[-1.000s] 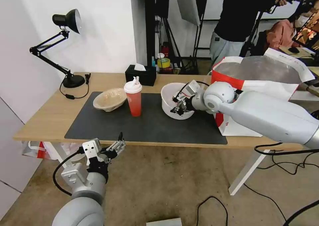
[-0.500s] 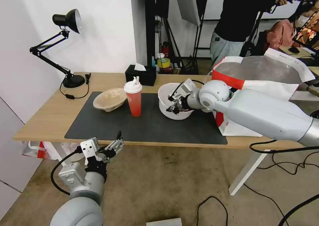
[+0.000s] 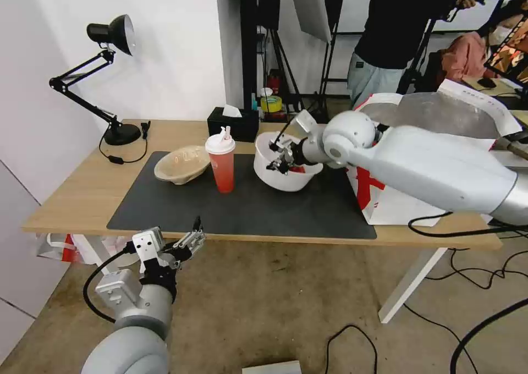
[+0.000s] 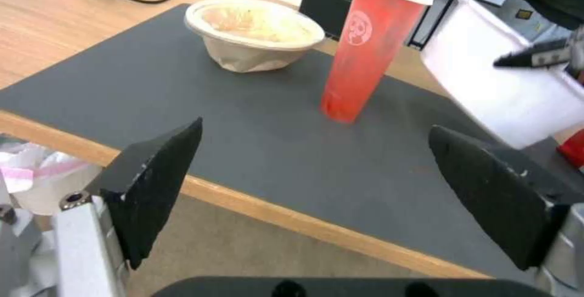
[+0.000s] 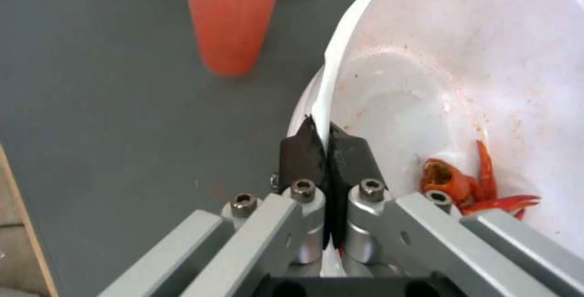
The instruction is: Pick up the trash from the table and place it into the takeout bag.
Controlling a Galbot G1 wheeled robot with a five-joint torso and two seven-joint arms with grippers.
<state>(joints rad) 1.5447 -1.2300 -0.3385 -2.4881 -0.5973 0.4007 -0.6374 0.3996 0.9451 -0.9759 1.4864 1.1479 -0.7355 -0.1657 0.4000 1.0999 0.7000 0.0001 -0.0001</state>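
White wall (image 3: 176, 44), black desk lamp (image 3: 110, 33), tan carpet floor (image 3: 275, 308).

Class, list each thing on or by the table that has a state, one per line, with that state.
White bowl: lifted, tilted, rim pinched by right gripper.
Cup: upright on the mat, lid on.
Pulp bowl: resting on mat.
Bag: standing open.
Left gripper: open, below the table edge.
Lamp: off.

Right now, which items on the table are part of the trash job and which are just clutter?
Job items:
- white bowl, pinched at its rim by the right gripper
- red drink cup
- beige pulp bowl
- takeout bag

Clutter:
- black tissue box
- desk lamp
- dark mat
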